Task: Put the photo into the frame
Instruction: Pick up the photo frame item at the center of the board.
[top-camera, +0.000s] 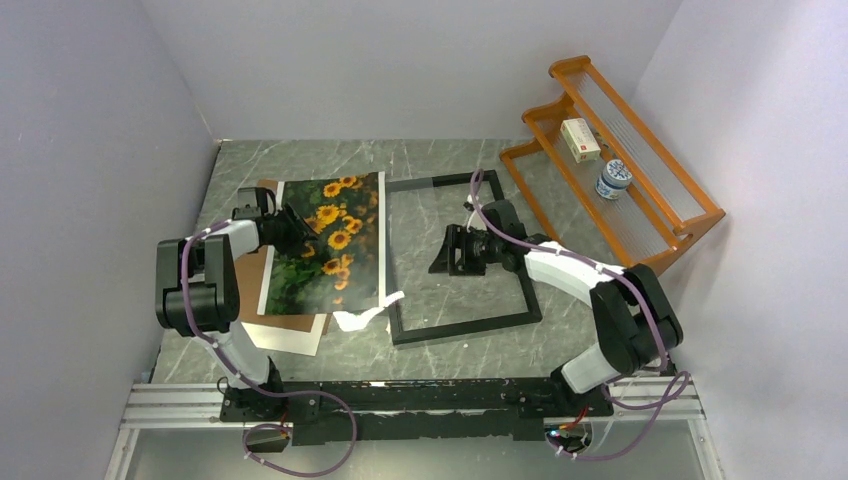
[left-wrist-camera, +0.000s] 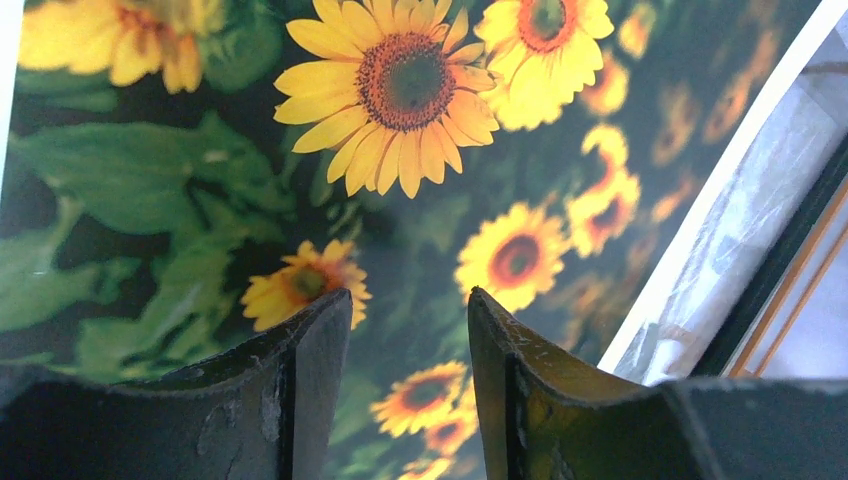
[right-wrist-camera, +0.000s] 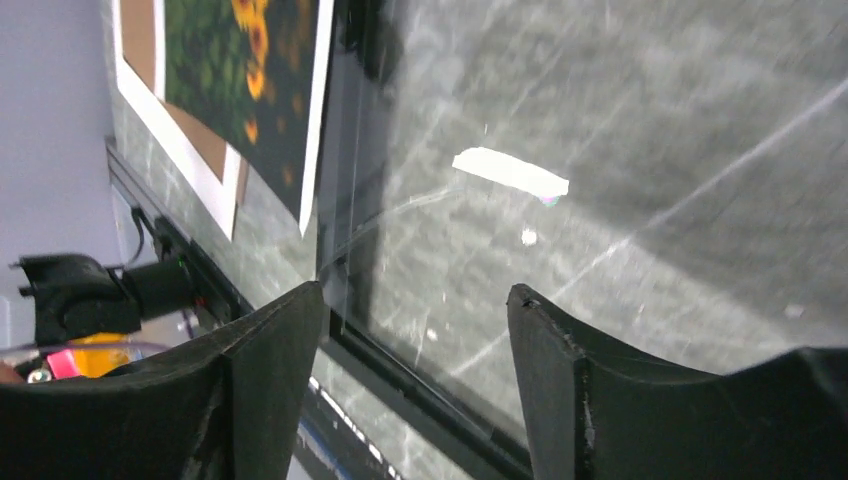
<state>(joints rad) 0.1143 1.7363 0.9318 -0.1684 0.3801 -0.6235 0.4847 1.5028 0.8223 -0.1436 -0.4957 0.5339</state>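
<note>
The photo (top-camera: 335, 240), sunflowers on dark green, lies on the table left of the frame (top-camera: 465, 328), its right edge along the frame's left side. The frame is a thin black rectangle with a clear pane through which the marble table shows. My left gripper (top-camera: 298, 227) hovers over the photo's left part, open; in its wrist view the photo (left-wrist-camera: 400, 120) fills the picture and nothing sits between the fingers (left-wrist-camera: 320, 340). My right gripper (top-camera: 442, 252) is open above the pane; in its view the frame's black edge (right-wrist-camera: 420, 385) runs below the gripper (right-wrist-camera: 415, 290).
A white mat border (top-camera: 300, 338) and a brown backing board (top-camera: 250, 272) lie under and left of the photo. Something white and crumpled (top-camera: 365, 316) lies by the frame's near left corner. An orange wooden rack (top-camera: 640, 190) at the back right carries a small box (top-camera: 580, 140) and a blue-and-white jar (top-camera: 613, 180).
</note>
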